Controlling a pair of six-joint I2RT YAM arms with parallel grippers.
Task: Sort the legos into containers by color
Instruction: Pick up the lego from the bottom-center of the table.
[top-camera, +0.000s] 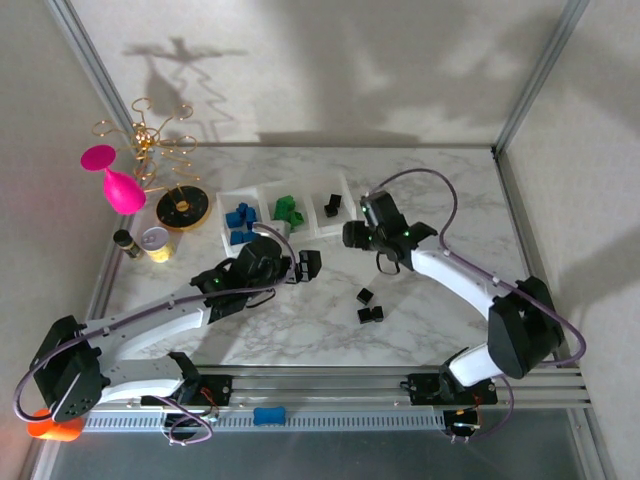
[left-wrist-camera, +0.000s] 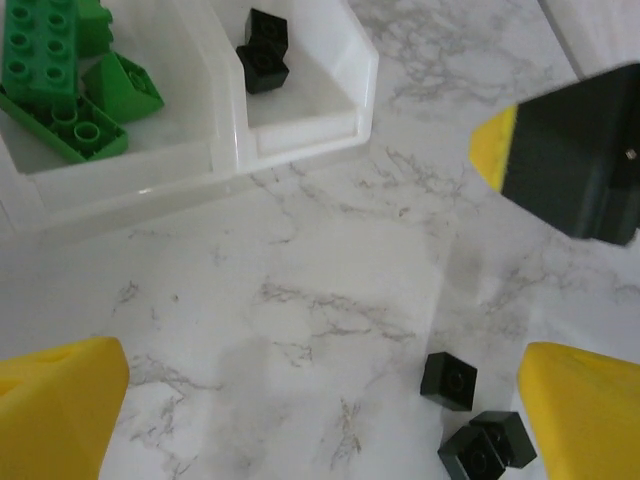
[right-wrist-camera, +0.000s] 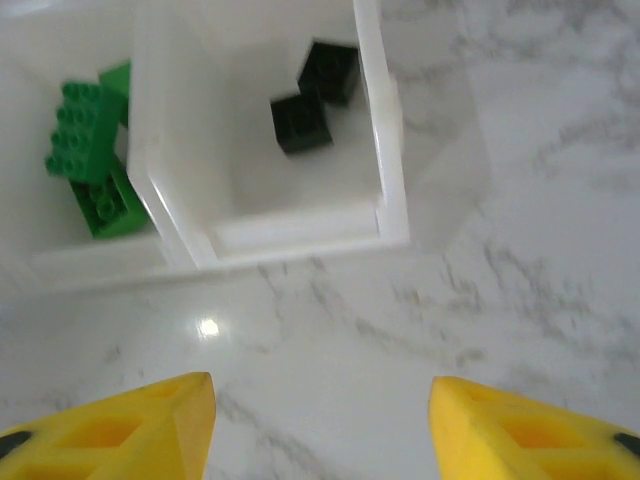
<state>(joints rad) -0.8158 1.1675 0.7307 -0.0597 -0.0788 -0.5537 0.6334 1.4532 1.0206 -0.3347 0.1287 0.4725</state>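
Up at the far edge of the table (top-camera: 440, 200): tray (top-camera: 322, 226), three slots in a row – blue legos (top-camera: 238, 222) left, green legos (top-camera: 288, 210) middle, two black cubes (top-camera: 331, 205) right; one colour per slot, so mostly sorted
Mid-table, nearer the near edge: three loose black bricks (top-camera: 370, 314), well apart from tray, not yet sorted
Right gripper (right-wrist-camera: 320, 420): partly parted, empty, just off the black slot's near wall – guessing drop-off spot
Left gripper (left-wrist-camera: 320, 410): spread wide, holding nothing, well up between tray and loose bricks – probably lining up a pick
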